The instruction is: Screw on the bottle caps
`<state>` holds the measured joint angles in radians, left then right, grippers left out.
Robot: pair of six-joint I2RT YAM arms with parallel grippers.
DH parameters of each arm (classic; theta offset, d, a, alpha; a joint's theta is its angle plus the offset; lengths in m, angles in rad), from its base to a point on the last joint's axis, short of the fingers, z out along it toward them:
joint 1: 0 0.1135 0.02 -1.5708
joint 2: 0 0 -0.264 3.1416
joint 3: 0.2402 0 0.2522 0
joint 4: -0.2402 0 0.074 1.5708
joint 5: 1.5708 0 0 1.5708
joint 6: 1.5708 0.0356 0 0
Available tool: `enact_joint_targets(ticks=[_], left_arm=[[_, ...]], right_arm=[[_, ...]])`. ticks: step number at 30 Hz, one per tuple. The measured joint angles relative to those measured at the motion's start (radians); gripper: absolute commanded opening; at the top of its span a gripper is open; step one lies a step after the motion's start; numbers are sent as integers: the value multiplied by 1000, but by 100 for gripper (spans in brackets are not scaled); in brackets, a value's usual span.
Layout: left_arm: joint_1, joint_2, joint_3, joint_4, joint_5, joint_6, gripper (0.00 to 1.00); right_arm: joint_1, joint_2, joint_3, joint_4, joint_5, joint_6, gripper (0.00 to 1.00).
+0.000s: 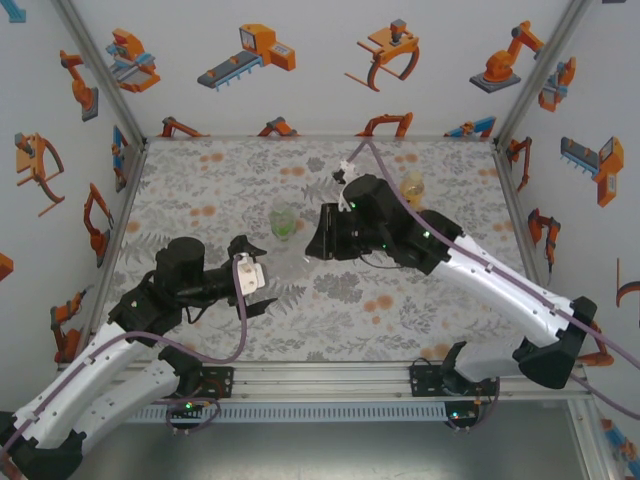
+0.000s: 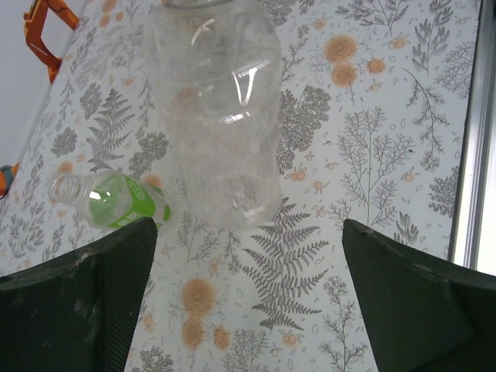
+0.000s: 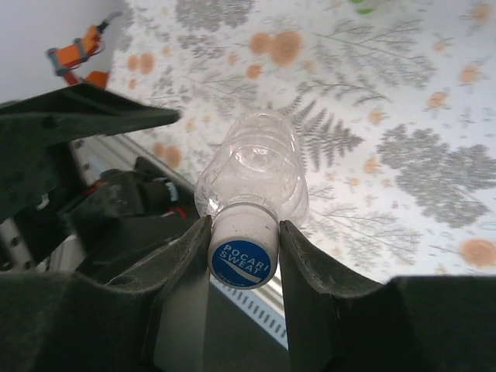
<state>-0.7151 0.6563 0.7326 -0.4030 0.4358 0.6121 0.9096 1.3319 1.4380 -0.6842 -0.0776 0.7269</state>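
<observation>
When viewed from above: left gripper (image 1: 268, 278) spread wide near the middle of the table (image 1: 200, 180), right gripper (image 1: 318, 236) facing it from the other side, colourless bottle (image 1: 296, 262) barely readable between the two. Green-tinted bottle (image 1: 284, 222) just behind that gap. Yellow-orange bottle (image 1: 411, 187) well apart, toward the far right.

From the left wrist: fingers (image 2: 77, 302) wide apart, grasping nothing. Colourless bottle ahead of them, not yet between them. Green-tinted bottle lying on its side beyond, neck open, no cap.

From the right wrist: clamped on the white cap with a blue centre (image 3: 243, 252), one finger pressing each side, cap seated on the colourless bottle's neck, body pointing away over the table.

Judged step: carrying the bottle away by this cap. Next move probably calls for keeping the left gripper open and still while the right arm takes the bottle off toward the far right. Cannot tell how tight already.
</observation>
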Motion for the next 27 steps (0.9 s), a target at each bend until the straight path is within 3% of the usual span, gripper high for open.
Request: enact_joint_targets(ticks=[8, 15, 20, 27], left_arm=[[0, 0, 0, 0, -9, -5, 97], [0, -2, 0, 0, -17, -6, 97], [0, -2, 0, 0, -21, -7, 97], [0, -2, 0, 0, -25, -6, 97]], right_arm=[[-226, 135, 154, -133, -45, -179, 7], [-378, 397, 425, -293, -40, -369, 7], [-433, 560, 546, -363, -5, -450, 6], [-448, 661, 574, -349, 66, -496, 6]])
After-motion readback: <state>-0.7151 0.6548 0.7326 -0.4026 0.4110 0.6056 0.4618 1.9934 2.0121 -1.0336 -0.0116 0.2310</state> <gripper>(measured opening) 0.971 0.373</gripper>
